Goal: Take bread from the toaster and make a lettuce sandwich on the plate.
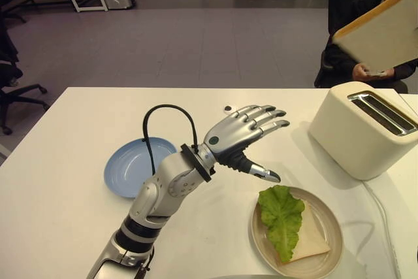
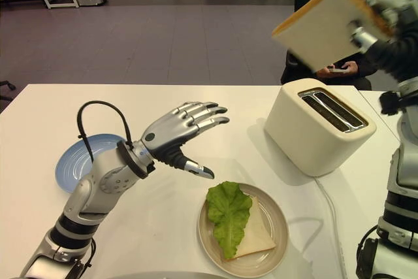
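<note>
A beige plate [image 2: 277, 233] near the table's front holds a slice of bread [image 2: 258, 236] with a green lettuce leaf [image 2: 228, 213] lying on it. The cream toaster [image 2: 318, 125] stands at the right, its slots showing no bread. High above the toaster my right hand [image 2: 385, 4] is shut on a second slice of bread [image 2: 323, 24], held tilted in the air. My left hand [image 1: 251, 132] hovers open above the table, left of the toaster and just beyond the plate, holding nothing.
A blue plate [image 1: 134, 168] lies on the white table to the left, partly behind my left forearm. The toaster's cord [image 2: 330, 217] runs down the table to the right of the beige plate.
</note>
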